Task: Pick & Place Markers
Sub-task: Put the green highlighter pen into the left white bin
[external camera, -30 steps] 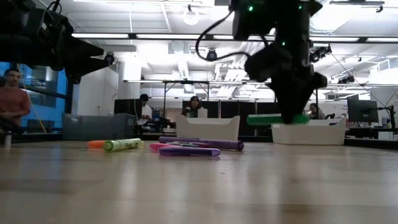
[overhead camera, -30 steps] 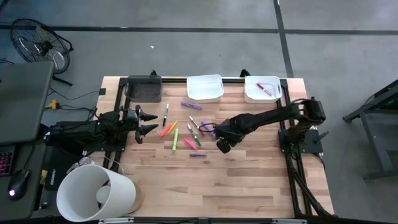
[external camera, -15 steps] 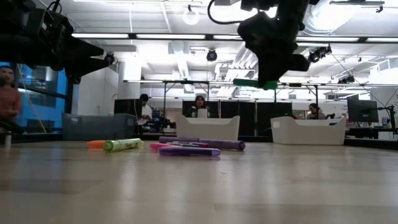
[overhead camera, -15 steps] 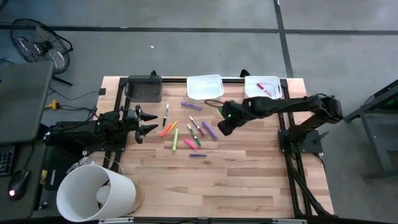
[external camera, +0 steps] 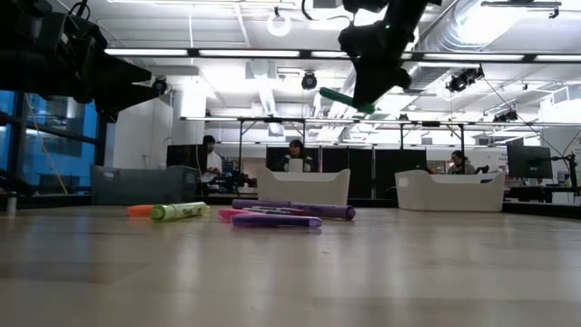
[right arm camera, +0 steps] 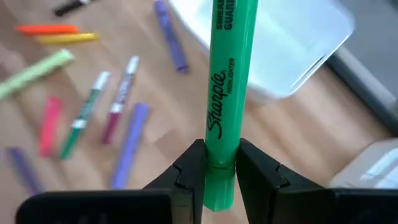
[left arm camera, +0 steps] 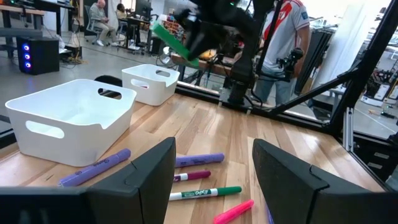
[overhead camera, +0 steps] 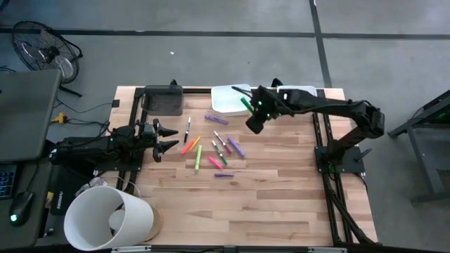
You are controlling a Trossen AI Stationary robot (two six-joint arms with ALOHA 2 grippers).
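My right gripper point(overhead camera: 252, 114) hangs high near the table's far edge, shut on a green highlighter point(overhead camera: 244, 104) whose free end reaches over the middle white tray point(overhead camera: 223, 102). The low view shows the highlighter point(external camera: 345, 100) tilted in the air; the left wrist view catches it point(left arm camera: 174, 40) too. The other markers point(overhead camera: 211, 146), purple, pink, green, yellow-green, orange and black, lie flat on the wood mid-table. My left gripper point(overhead camera: 169, 138) waits open at the table's left side, pointing at them. My right gripper pinches the green highlighter's barrel close to one end point(right arm camera: 221, 155) between its two fingers point(right arm camera: 189, 168). The rest of the barrel point(right arm camera: 229, 74) sticks out ahead of the fingers. The highlighter is lifted clear of the table and tilted.
A second white tray point(overhead camera: 299, 93) sits at the far right corner, partly under the right arm. A dark tray point(overhead camera: 163, 100) stands at the far left. A white bucket point(overhead camera: 109, 218) is at the near left corner. Bare wood point(overhead camera: 267, 197) fills the near half.
My right gripper has moved from above the marker cluster toward the far edge and upward, carrying the green highlighter to the middle white tray's edge. The highlighter has risen well above the table and gone from level to tilted. The lying markers have not moved.
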